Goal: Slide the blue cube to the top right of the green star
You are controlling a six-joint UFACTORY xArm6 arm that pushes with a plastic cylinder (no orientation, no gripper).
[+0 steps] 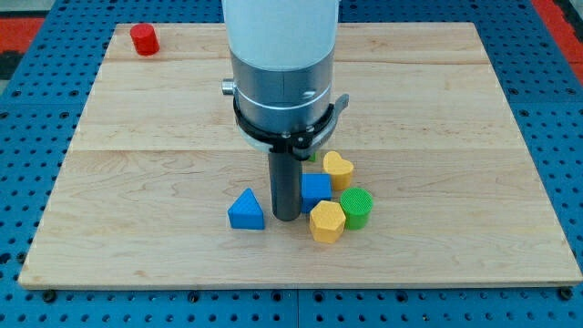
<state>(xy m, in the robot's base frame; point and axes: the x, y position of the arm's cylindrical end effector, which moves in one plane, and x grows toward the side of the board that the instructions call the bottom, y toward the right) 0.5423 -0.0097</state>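
My tip (287, 217) rests on the board just left of the blue cube (316, 189), touching or nearly touching it. The rod hides the cube's left side. A small piece of green (312, 156) shows behind the rod, above the cube; it may be the green star, mostly hidden by the arm. A blue triangular block (246, 210) lies left of my tip.
A yellow heart-like block (338, 169) sits at the cube's upper right. A yellow hexagonal block (326, 221) lies below the cube, with a green cylinder (357, 208) at its right. A red cylinder (144, 39) stands at the wooden board's (137, 182) top left.
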